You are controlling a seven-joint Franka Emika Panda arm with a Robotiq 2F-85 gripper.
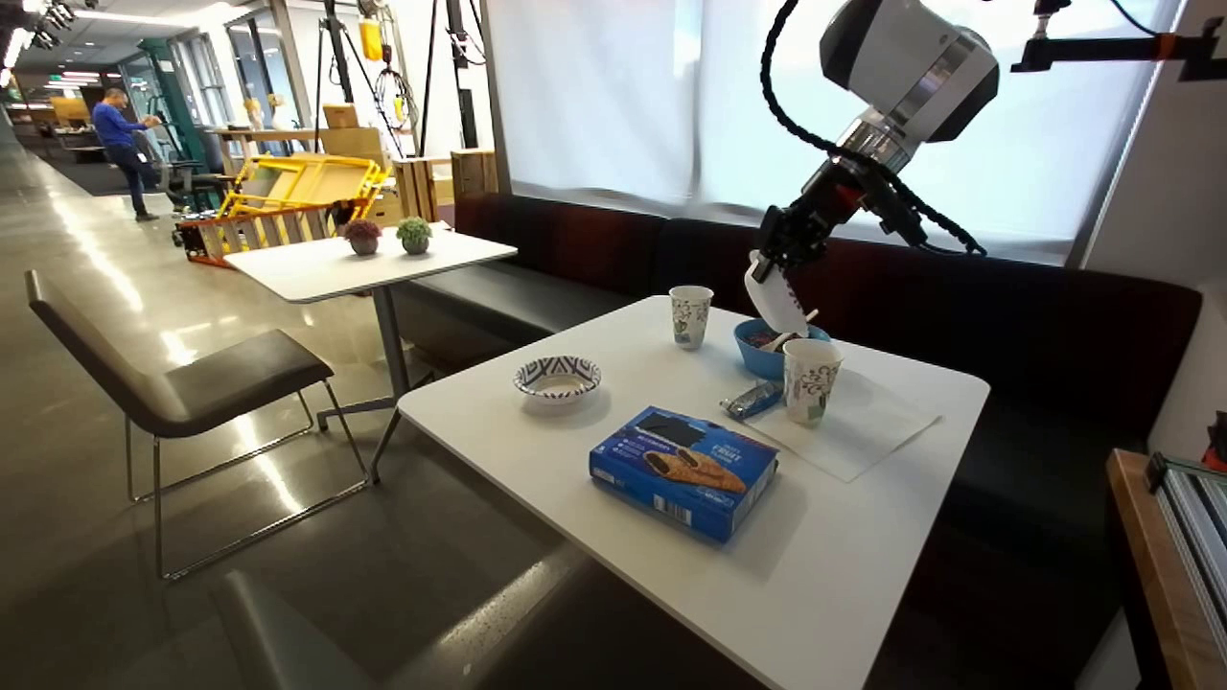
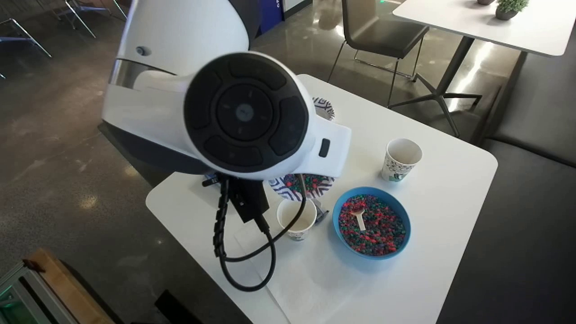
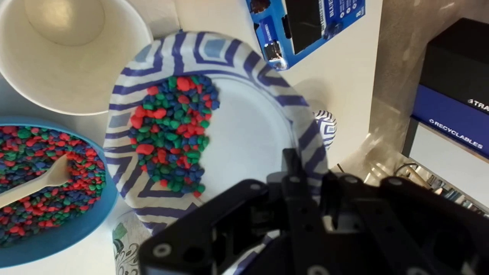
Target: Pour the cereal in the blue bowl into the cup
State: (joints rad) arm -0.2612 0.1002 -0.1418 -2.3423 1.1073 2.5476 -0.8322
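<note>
Wrist view: gripper pinched on the rim of the patterned paper bowl, paper wall between the fingers. Cereal piled on the side away from the jaws, that side toward the cup. Blue bowl near the cup, full of similar bits, spoon in it. Sentence says blue bowl; pour looks set from the patterned one. Handling, my guess: light, bendy, rim could fold under load; inside looks smooth, so bits may slide all at once. Hold opposite the pouring lip seems right; tilt slow, no extra squeeze.

In an exterior view: patterned paper bowl hangs steeply tilted. Blue bowl sits upright on the table, cup near it, second cup farther off. Blue bowl probably stiff and weighty when full; if needed, take its rim clear of the spoon.

In an exterior view: arm blocks the jaws. Bowl lip shows right by the cup's mouth; touching or apart, can't tell. Cup likely thin paper, light, easy to tip: don't bump it.
</note>
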